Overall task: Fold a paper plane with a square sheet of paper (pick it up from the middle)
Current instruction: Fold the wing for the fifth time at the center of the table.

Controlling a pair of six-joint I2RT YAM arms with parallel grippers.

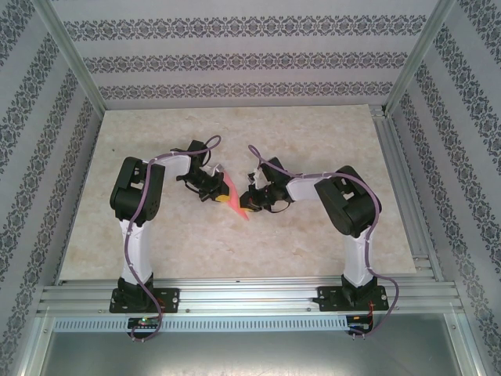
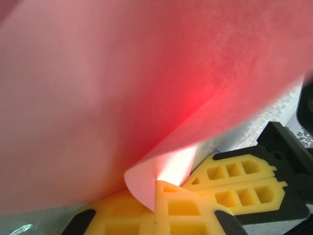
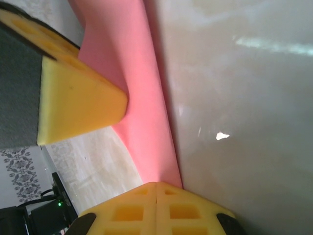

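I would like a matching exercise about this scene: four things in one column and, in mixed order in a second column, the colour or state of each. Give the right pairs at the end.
Things
1. left gripper
2. paper
3. table
4. back wall

Colour or state
A. pale beige, marbled
B. yellow, shut on a thin sheet
C. striped, with a grey floral pattern
D. pink-red, curving

Right pairs: 1-B, 2-D, 3-A, 4-C
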